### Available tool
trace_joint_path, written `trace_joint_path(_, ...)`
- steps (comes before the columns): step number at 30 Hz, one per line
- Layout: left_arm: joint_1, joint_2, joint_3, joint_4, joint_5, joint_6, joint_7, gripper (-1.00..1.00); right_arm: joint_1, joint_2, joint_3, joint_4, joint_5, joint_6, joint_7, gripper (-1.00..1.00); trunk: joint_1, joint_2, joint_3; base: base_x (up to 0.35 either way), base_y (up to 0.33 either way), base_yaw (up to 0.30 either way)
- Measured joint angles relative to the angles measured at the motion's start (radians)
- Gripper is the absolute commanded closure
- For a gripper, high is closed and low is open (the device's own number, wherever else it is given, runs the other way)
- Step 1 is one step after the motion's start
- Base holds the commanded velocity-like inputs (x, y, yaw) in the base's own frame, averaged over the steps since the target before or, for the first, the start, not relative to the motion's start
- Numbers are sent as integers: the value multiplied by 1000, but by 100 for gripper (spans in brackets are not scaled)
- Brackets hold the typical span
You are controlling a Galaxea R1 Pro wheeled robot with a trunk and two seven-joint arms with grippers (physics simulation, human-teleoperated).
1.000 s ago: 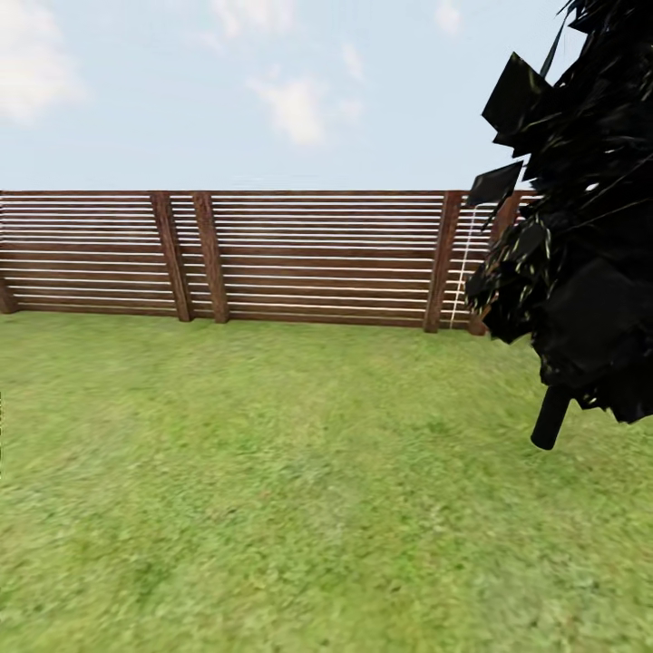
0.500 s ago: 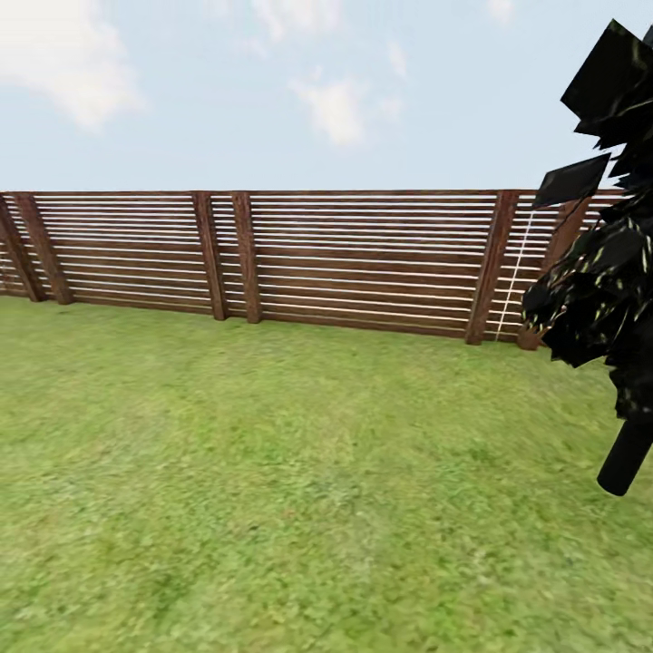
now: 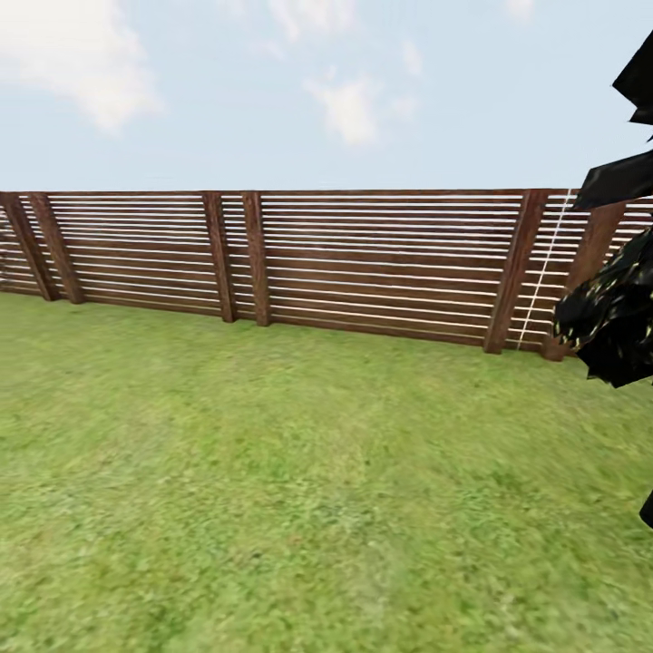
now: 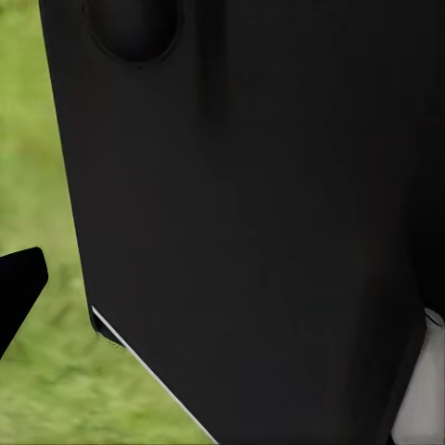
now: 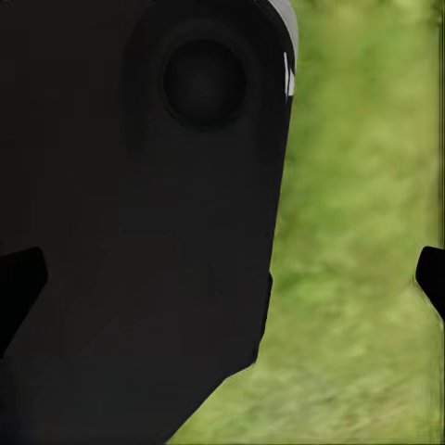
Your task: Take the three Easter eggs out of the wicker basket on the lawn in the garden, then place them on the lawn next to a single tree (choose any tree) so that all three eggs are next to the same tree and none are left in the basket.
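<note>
The lawn [image 3: 272, 472] spreads bright green and mottled from the near ground to the fence. The Easter eggs and the wicker basket are out of view. In the right wrist view my right gripper [image 5: 222, 273] is open, its dark fingertips [image 5: 20, 278] at both edges of the picture, with nothing held between them. In the left wrist view one dark fingertip [image 4: 20, 283] of my left gripper [image 4: 222, 287] sits far out at the edge over grass; the other is lost against a black panel.
A brown horizontal-slat fence [image 3: 363, 263] closes off the far side of the grass. A dark, ragged conifer [image 3: 621, 326] juts in at the right edge. A black panel of my own body [image 4: 250, 185] stands close before both wrist cameras [image 5: 139, 232].
The whole head view has swung left: fence posts and the dark conifer have slid toward the right edge, the conifer's trunk almost out of the picture. That is camera motion.
</note>
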Motion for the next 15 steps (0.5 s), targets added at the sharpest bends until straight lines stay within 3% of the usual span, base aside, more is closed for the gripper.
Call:
trace_joint_path(4, 0, -1, 0, 1, 0, 0, 0, -100, 0, 0, -1, 0, 0, 0, 0, -100, 0, 0, 0, 336, 0, 194)
trace_joint_path(11, 0, -1, 0, 0, 0, 0, 0, -100, 0, -1, 0, 0, 0, -1, 1, -100, 0, 0, 0, 336, 0, 27)
trace_joint_path(15, 0, -1, 0, 1, 0, 0, 0, -100, 0, 0, 0, 0, 0, -1, 0, -100, 0, 0, 0, 336, 0, 203)
